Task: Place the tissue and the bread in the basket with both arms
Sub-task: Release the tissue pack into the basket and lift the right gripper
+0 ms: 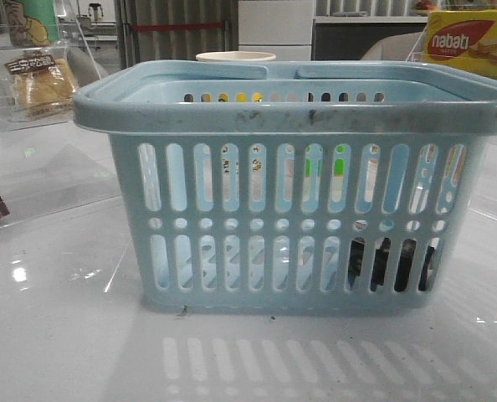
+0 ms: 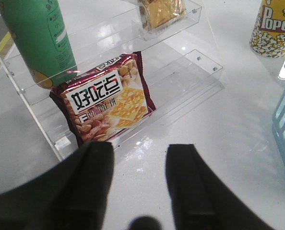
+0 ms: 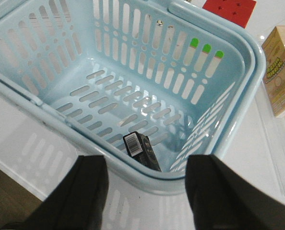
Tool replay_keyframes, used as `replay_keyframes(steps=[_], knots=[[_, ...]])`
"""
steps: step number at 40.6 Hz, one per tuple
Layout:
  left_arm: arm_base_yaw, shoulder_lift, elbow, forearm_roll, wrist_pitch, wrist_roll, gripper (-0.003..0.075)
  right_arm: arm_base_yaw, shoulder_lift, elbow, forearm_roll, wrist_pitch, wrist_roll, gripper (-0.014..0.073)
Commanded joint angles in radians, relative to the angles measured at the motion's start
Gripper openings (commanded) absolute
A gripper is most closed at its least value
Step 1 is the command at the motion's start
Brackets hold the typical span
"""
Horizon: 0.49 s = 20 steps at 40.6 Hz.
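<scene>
black rubbery fingers of the right gripper [image 3: 147, 191] stand spread wide with nothing between them, hanging above the near rim of the basket [image 3: 200, 179]. just past them, on the slotted floor by that wall, lies the tissue [image 3: 141, 148], a small dark pack with a white barcode label, leaning partly on edge against the corner. that spot fits a drop from straight above, so the right arm's share looks done. in the front view the same pack shows only as a dark shape through the lower right slots.

the left gripper [image 2: 140, 165] is also released, its two dark fingers apart and empty over bare white table. directly ahead of it a dark red biscuit wrapper [image 2: 106, 100] with white print leans on the lowest step of a clear acrylic shelf [image 2: 195, 72]; that is not the target. the bread [image 2: 160, 12] sits one step higher and farther back, golden in clear plastic, cut off by the frame edge. a green canister [image 2: 39, 38] stands on the same shelf beside the wrapper, and a popcorn cup [image 2: 273, 28] stands off toward the basket's side. the tiers tilt goods forward for easy grabbing.

my read: one item in, bread still to fetch. the left arm will need to rise and reach past the red wrapper without knocking it.
</scene>
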Motion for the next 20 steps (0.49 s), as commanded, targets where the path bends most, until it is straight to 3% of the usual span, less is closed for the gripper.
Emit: replay_keyframes(steps=[1, 4, 20], knots=[[-0.002, 0.059, -0.056, 0.004, -0.115, -0.008, 0.0543, 0.000, -0.061, 0.005, -0.014, -0.056, -0.013, 0.0478], [-0.002, 0.124, -0.092, 0.004, -0.115, -0.008, 0.0577, 0.000, -0.085, 0.007, -0.014, -0.033, -0.013, 0.0478], [-0.002, 0.572, -0.415, 0.004, -0.160, -0.008, 0.0568, 0.000, -0.092, 0.007, -0.014, -0.022, -0.013, 0.0478]])
